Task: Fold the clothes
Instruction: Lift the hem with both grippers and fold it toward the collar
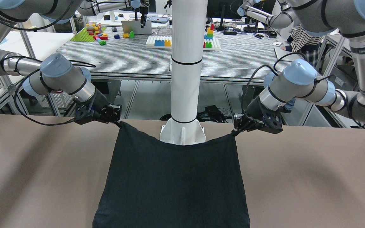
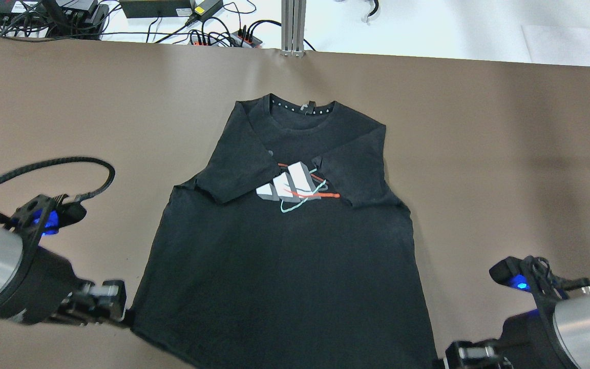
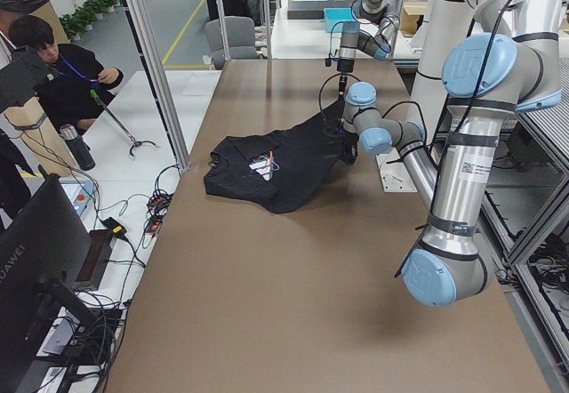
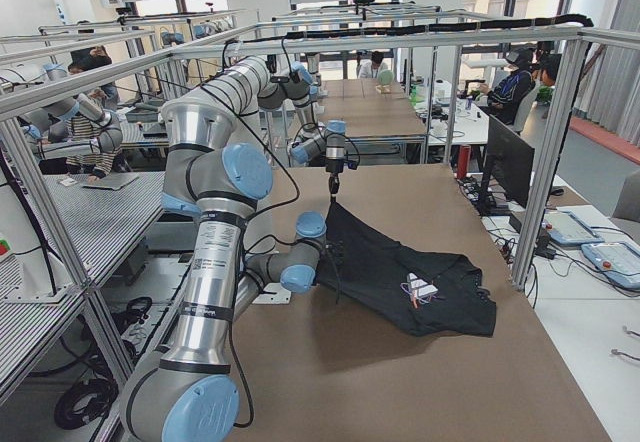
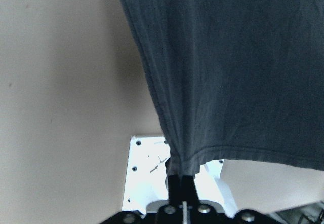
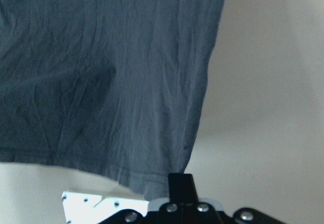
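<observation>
The clothes are one black T-shirt (image 2: 285, 256) lying face up on the brown table, collar at the far side. Both sleeves are folded in over the chest, next to a white and red logo (image 2: 295, 189). My left gripper (image 2: 123, 313) is shut on the bottom hem's left corner, as the left wrist view (image 5: 181, 176) shows. My right gripper (image 2: 443, 360) is shut on the bottom hem's right corner, as the right wrist view (image 6: 179, 179) shows. In the front-facing view both corners are lifted high off the table and the hem (image 1: 182, 144) sags between them.
The white pillar (image 1: 185, 79) and its base plate (image 1: 182, 134) stand just behind the held hem. Bare brown table (image 2: 505, 154) lies on both sides of the shirt. Cables and power strips (image 2: 213, 31) run beyond the far edge. An operator (image 3: 53, 64) sits off the table's far side.
</observation>
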Robot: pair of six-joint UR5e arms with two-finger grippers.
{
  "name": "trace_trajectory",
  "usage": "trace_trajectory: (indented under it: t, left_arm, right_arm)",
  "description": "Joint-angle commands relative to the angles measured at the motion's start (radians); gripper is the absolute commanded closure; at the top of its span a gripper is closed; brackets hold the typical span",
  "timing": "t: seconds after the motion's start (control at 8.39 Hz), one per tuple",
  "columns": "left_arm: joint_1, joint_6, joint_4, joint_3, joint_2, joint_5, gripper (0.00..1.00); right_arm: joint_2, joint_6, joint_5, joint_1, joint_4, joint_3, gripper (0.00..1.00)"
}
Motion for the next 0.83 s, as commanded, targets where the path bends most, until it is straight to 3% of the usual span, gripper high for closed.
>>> trace_trajectory:
  t: [0.0,0.24,0.36,0.72]
  left_arm:
    - [0.135,0.006,0.004,-0.167,0.098,-0.039,1.0]
    - [0.107,0.006,0.008,-0.126,0.094,-0.02,1.0]
    - [0.038,0.011,0.002,-0.054,0.08,-0.017,1.0]
    - [-0.158,0.148,0.001,0.216,-0.083,0.041,1.0]
  right_arm:
    - [-0.021,-0.008,0.088,-0.12,-0.004,0.078,1.0]
    - [-0.026,-0.008,0.049,-0.098,-0.05,0.068,1.0]
    - [-0.022,-0.011,0.0,-0.071,-0.099,0.052,1.0]
    - [0.064,-0.123,-0.019,0.132,-0.104,-0.185,1.0]
